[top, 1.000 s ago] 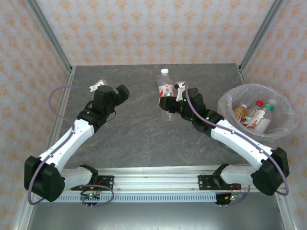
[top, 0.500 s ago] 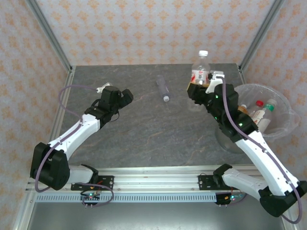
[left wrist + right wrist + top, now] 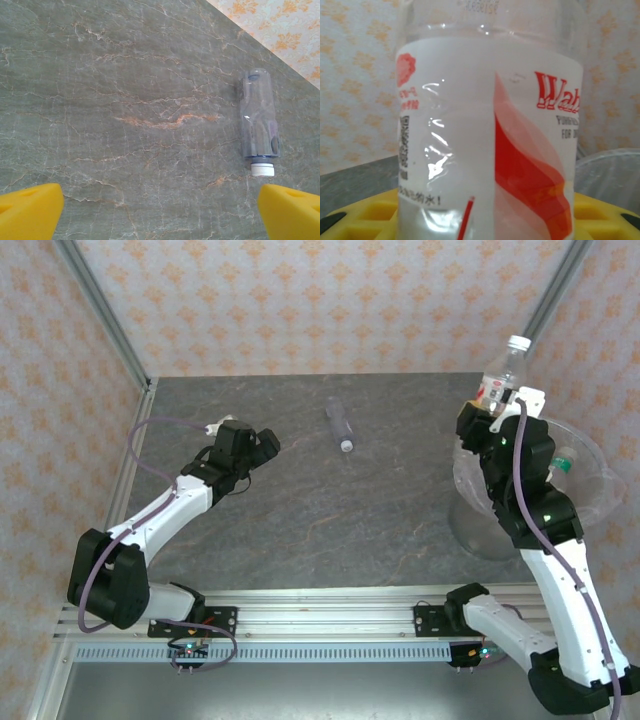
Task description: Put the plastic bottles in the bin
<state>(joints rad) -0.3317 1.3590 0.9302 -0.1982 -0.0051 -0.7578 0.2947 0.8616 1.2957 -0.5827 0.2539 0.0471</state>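
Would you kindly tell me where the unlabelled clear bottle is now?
In the top view, the unlabelled bottle lies sideways on the table, far centre, right of the left gripper.

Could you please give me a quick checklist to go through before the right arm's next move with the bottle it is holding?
1. Grip: ok. The right hand is shut on the labelled bottle, which stands upright between the yellow pads.
2. Bottle over the opening of the bin: cannot tell. In the top view it stands by the far-left rim.
3. Room in the bin: cannot tell. The arm hides most of it; a green-capped bottle lies inside.
4. Left hand: ok. It is open, empty and well apart from the right arm.
5. Table cleared: not ok. A clear bottle lies on the table.
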